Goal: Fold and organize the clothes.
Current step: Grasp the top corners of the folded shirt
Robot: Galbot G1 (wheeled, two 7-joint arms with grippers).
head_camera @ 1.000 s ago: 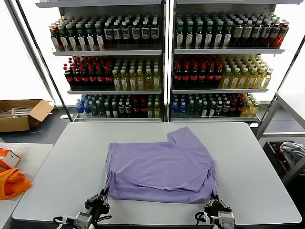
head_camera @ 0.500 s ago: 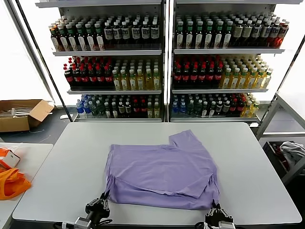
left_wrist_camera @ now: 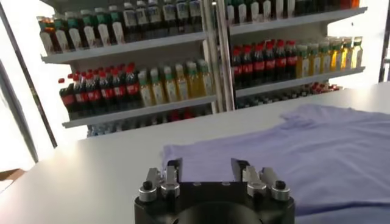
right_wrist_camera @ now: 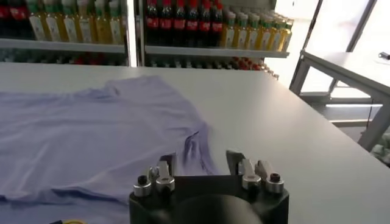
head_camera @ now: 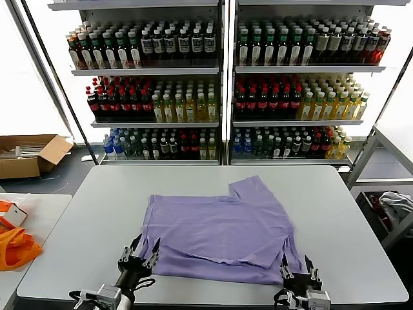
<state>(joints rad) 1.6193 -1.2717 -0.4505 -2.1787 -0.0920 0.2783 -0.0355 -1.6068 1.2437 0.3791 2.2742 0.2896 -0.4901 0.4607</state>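
Note:
A lavender-purple T-shirt (head_camera: 219,229) lies flat and partly folded on the grey table (head_camera: 342,213), one sleeve pointing to the far side. No print shows. My left gripper (head_camera: 139,250) is open and empty at the shirt's near left corner, just off the fabric. My right gripper (head_camera: 298,270) is open and empty at the near right corner. In the left wrist view the shirt (left_wrist_camera: 292,146) lies beyond the open gripper (left_wrist_camera: 206,169). In the right wrist view the shirt (right_wrist_camera: 91,134) spreads beyond the open gripper (right_wrist_camera: 200,163).
Shelves of bottled drinks (head_camera: 219,84) stand behind the table. A bright orange bag (head_camera: 14,247) lies on a side table at the left. A cardboard box (head_camera: 29,154) sits on the floor at the left. A grey-white cloth bundle (head_camera: 395,205) is at the right.
Both grippers let go of the shirt's near corners and opened. The near hem dropped flat onto the table, and the grippers now show higher at the table's near edge.

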